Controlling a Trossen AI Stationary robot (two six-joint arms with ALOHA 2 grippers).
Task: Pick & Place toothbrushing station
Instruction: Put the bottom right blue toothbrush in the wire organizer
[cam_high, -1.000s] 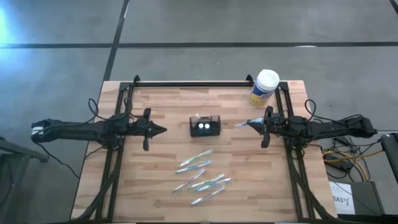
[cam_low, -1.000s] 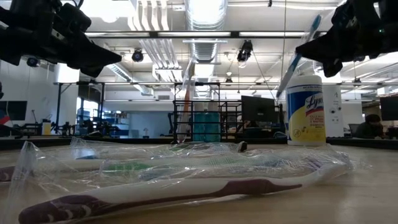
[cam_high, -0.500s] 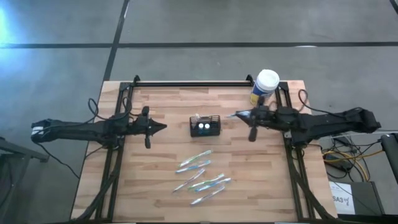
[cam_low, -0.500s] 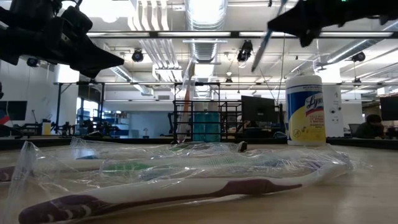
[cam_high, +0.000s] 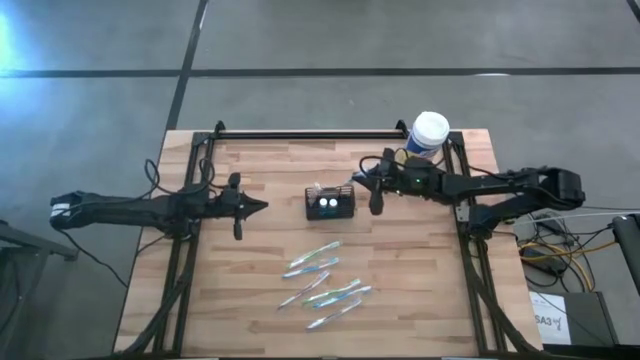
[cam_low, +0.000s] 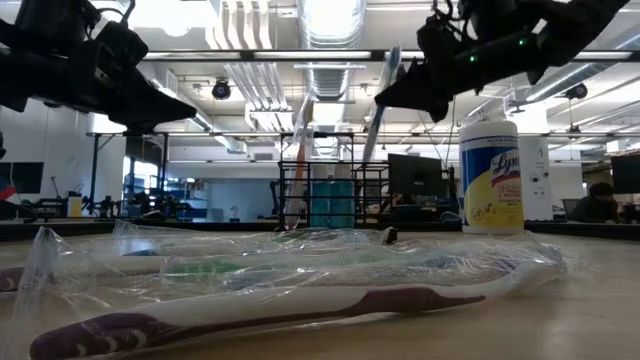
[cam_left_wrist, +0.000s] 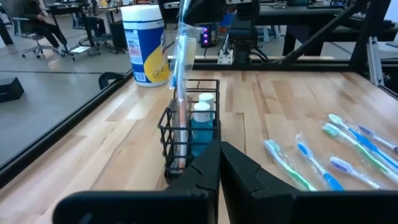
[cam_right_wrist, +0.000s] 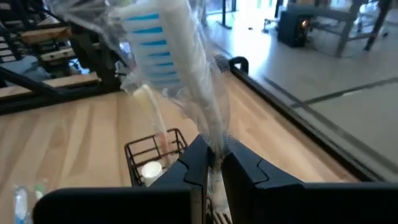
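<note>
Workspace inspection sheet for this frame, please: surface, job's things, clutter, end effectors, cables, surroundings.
Surface: wooden slat table inside a black frame.
Job's things: black mesh caddy mid-table, holding two white-capped tubes and one wrapped brush; wrapped toothbrush clamped in the right end effector.
Clutter: loose wrapped toothbrushes near the front edge; wipes canister at the far right corner.
End effectors: right end effector shut on the toothbrush, close to the caddy's right end; left end effector shut, empty, left of the caddy.
Cables: bundle off the table's right side.
Surroundings: grey floor; a seated person in the background.
</note>
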